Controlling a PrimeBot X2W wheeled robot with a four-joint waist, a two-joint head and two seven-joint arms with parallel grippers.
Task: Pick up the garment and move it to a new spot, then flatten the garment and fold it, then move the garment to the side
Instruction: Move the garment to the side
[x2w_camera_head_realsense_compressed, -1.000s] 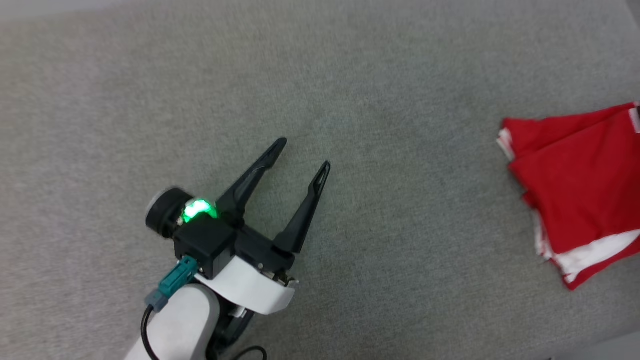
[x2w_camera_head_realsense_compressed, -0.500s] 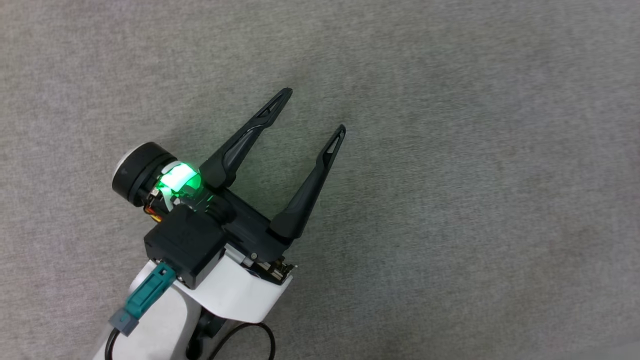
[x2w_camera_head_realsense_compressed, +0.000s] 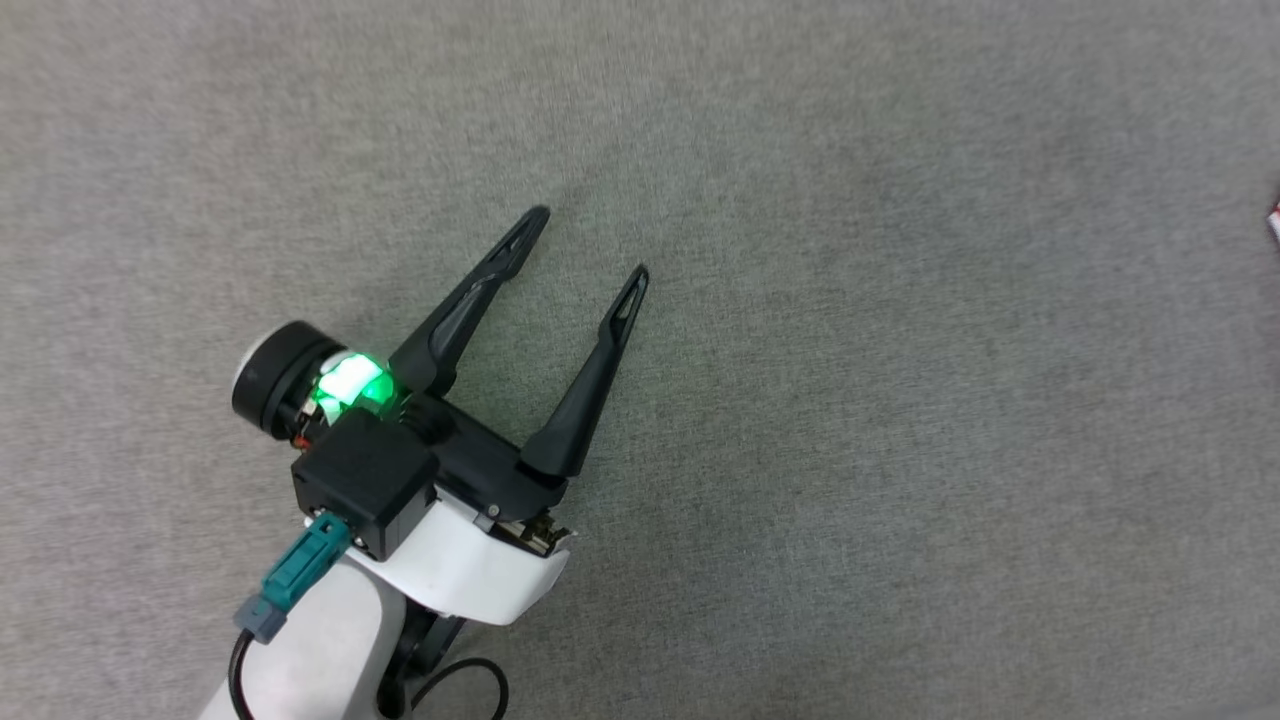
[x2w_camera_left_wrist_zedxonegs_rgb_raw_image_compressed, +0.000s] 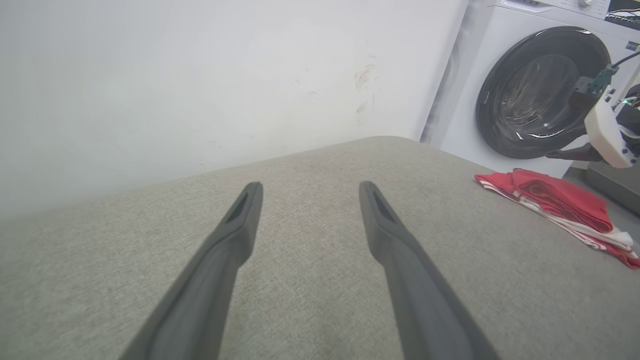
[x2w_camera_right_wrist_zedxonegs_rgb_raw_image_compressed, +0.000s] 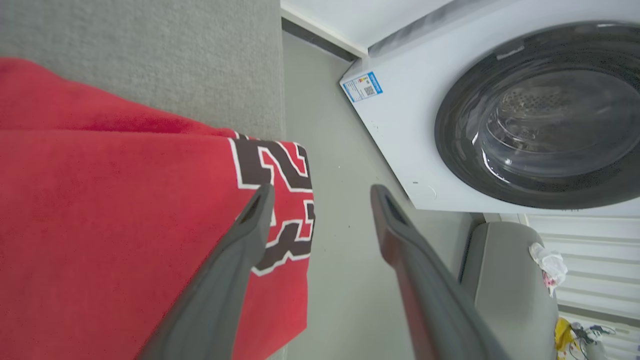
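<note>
The garment (x2w_camera_left_wrist_zedxonegs_rgb_raw_image_compressed: 555, 202) lies folded in a red and white stack near the right edge of the grey surface (x2w_camera_head_realsense_compressed: 900, 400). In the right wrist view the garment (x2w_camera_right_wrist_zedxonegs_rgb_raw_image_compressed: 115, 215) spreads red below the fingers, its black-and-white lettering (x2w_camera_right_wrist_zedxonegs_rgb_raw_image_compressed: 272, 200) at the surface's edge. My right gripper (x2w_camera_right_wrist_zedxonegs_rgb_raw_image_compressed: 322, 192) hovers over that edge, open, with nothing between its fingers. My left gripper (x2w_camera_head_realsense_compressed: 590, 244) stands open and empty over bare surface, far to the left of the garment. Its fingers (x2w_camera_left_wrist_zedxonegs_rgb_raw_image_compressed: 240, 225) point toward the white wall. A sliver of the garment (x2w_camera_head_realsense_compressed: 1275, 222) touches the head view's right edge.
A white washing machine (x2w_camera_left_wrist_zedxonegs_rgb_raw_image_compressed: 540, 90) with a dark round door stands beyond the surface's right end. My right arm's pale wrist housing (x2w_camera_left_wrist_zedxonegs_rgb_raw_image_compressed: 607, 135) hangs above the garment. A grey padded seat stands on the floor (x2w_camera_right_wrist_zedxonegs_rgb_raw_image_compressed: 340, 150) beside the machine. A white wall (x2w_camera_left_wrist_zedxonegs_rgb_raw_image_compressed: 200, 75) backs the surface.
The head camera has swung left, so the garment seen at the right one second ago has slid almost out of the head view. My left gripper stays open.
</note>
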